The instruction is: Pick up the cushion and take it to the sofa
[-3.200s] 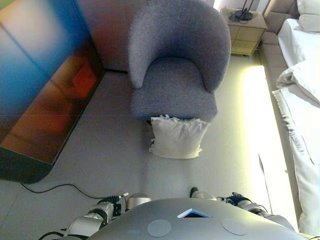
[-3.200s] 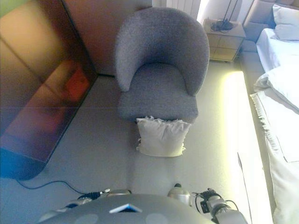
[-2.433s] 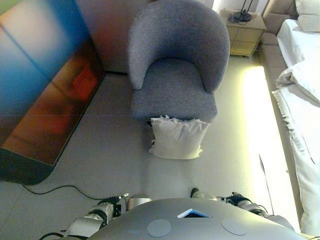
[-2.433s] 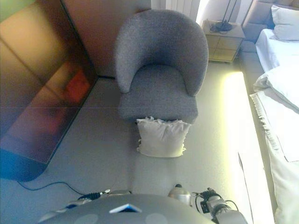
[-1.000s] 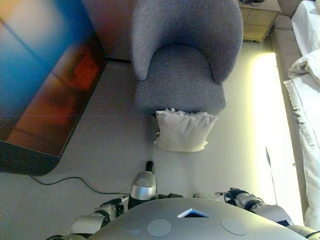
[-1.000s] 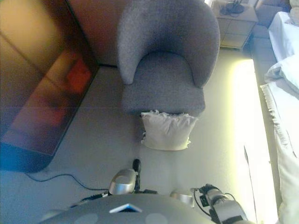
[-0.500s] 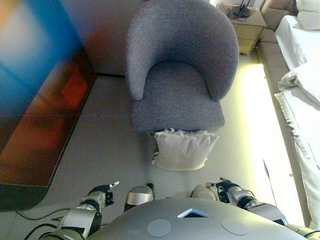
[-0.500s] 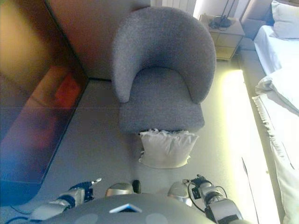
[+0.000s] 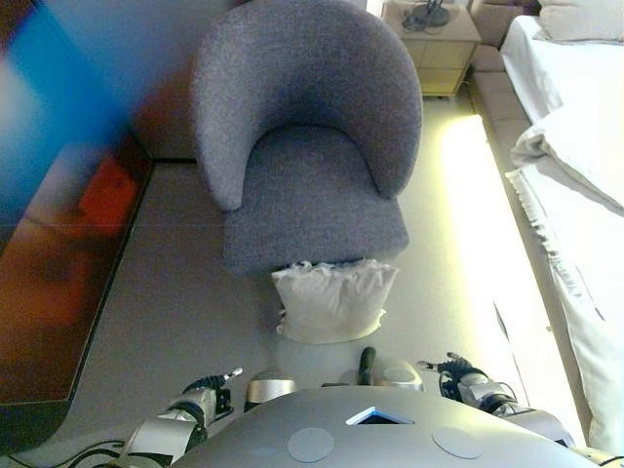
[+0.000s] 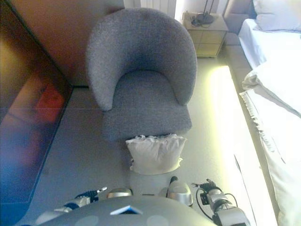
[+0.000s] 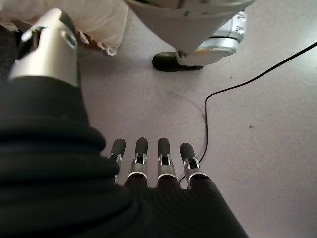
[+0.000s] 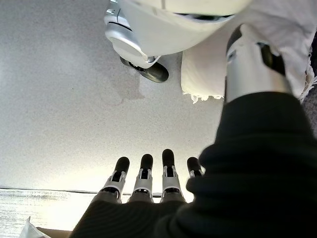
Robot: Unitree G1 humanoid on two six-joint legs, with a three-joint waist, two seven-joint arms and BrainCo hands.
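A white frilled cushion (image 9: 331, 300) stands on the floor, leaning against the front of the grey armchair (image 9: 307, 166). It lies just ahead of me, between my two hands. My left hand (image 9: 207, 392) hangs low at the lower left, apart from the cushion, its fingers (image 11: 141, 158) straight and empty over the floor. My right hand (image 9: 458, 374) hangs low at the lower right, its fingers (image 12: 146, 171) also straight and holding nothing. A corner of the cushion (image 11: 106, 22) shows in the left wrist view, and its frilled edge (image 12: 203, 79) in the right wrist view.
A large dark screen (image 9: 58, 224) leans along the left side. A bed with white bedding (image 9: 575, 195) runs down the right. A small nightstand (image 9: 434, 44) stands behind the armchair at the back right. Grey floor surrounds the cushion.
The whole picture has shifted, so the camera moved: armchair and cushion now sit further left and closer. The cushion still leans on the armchair. Both hands stay low and empty.
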